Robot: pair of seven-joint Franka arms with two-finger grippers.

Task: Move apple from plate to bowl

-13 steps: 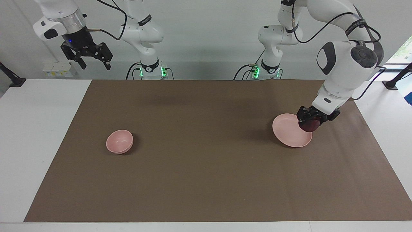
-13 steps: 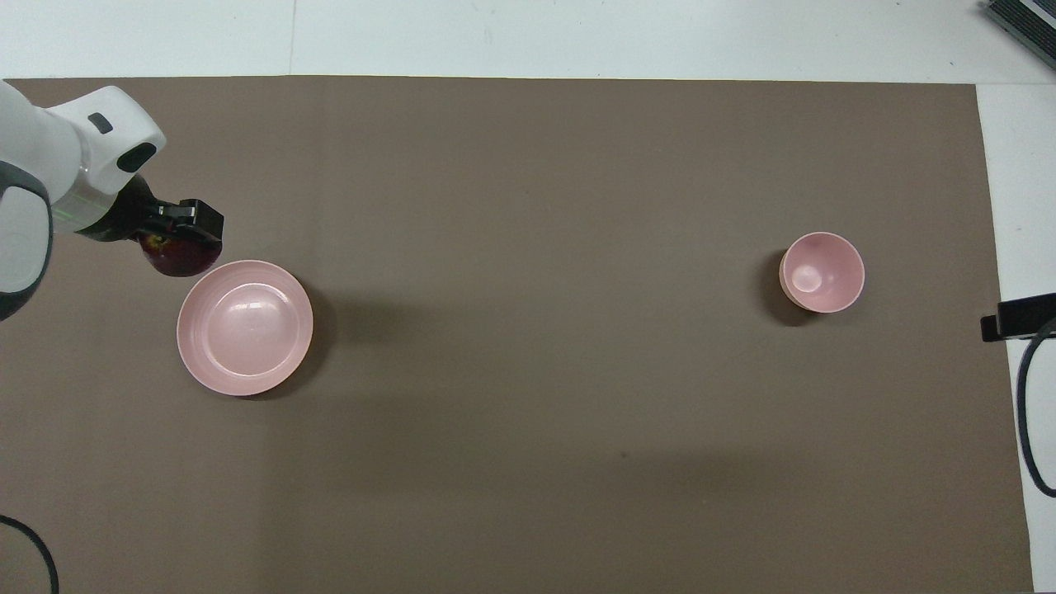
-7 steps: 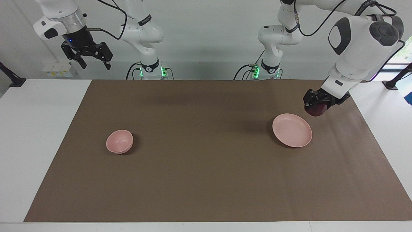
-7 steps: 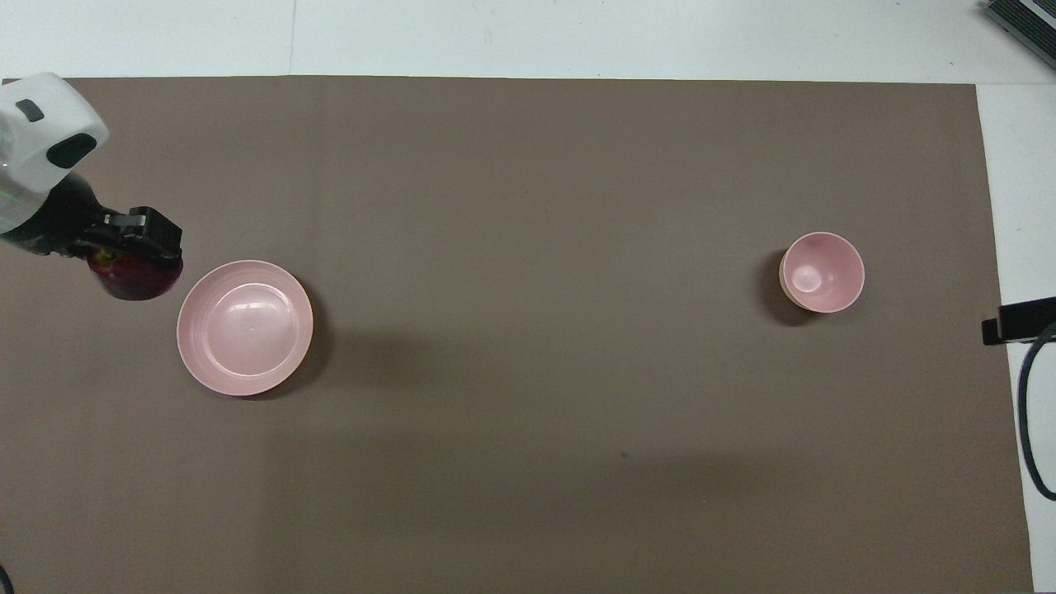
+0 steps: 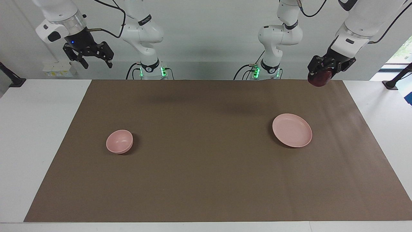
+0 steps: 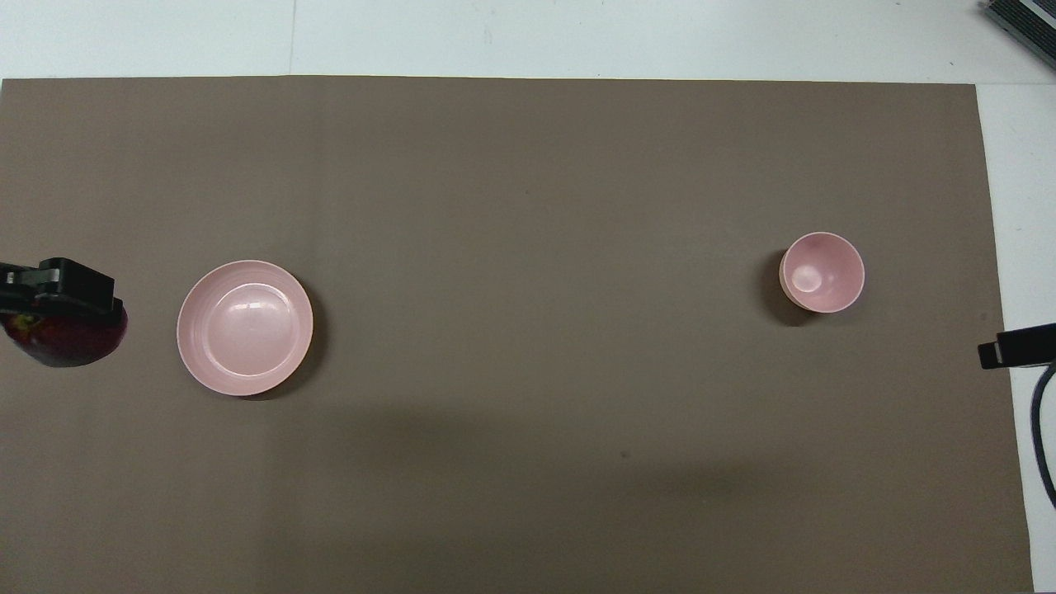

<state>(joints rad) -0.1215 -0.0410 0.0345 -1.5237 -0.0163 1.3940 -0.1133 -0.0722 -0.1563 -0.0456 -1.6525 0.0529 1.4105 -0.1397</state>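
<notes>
My left claw (image 5: pixel 319 71) grips the apple (image 5: pixel 319 78) high up; the bowl (image 6: pixel 822 272) lies toward three o'clock overhead, nearer my waiting, released right claw (image 5: pixel 91 58).

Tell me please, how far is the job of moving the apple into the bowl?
Done: the apple is off the plate, which lies bare. In hand: the left claw is shut on the apple, raised high near the left arm's end of the table. Left: carrying it over the bowl toward the right arm's end and releasing it. The right claw waits open, raised.
</notes>
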